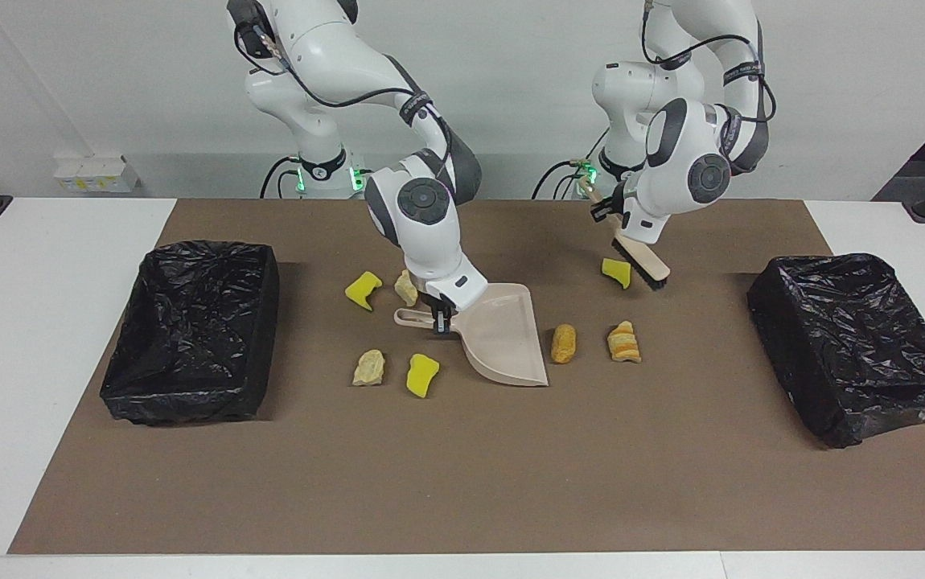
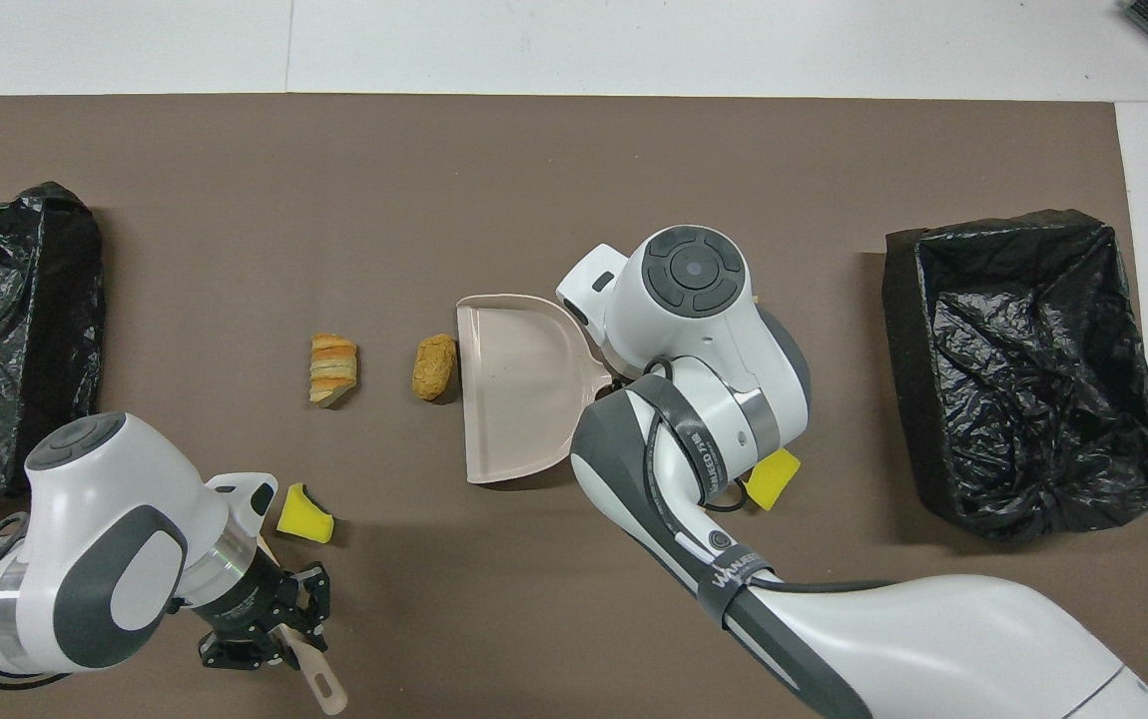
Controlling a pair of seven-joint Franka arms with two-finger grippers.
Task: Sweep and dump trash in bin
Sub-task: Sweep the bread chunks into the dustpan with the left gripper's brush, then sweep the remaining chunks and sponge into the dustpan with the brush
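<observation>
With the right claw (image 1: 441,316) clenched on the dustpan (image 1: 505,336) handle and the left claw (image 1: 609,211) gripping the raised brush (image 1: 639,261), the orange-brown lump (image 1: 564,343) lies just off the pan's lip; lower the bristles beside it and draw them firmly into the pan.

one camera sits high across the table and faces me, far enough back to take in both my arms' bases at its top edge; the other hangs high above my own end, looking forward and steeply down, closer in, so my arms enter from its bottom edge; both share the brown paper mat (image 1: 462,474) (image 2: 534,160), the beige plastic dustpan (image 1: 503,338) (image 2: 519,384) and two black-lined bins (image 1: 189,330) (image 2: 1028,369), turned half round between them
</observation>
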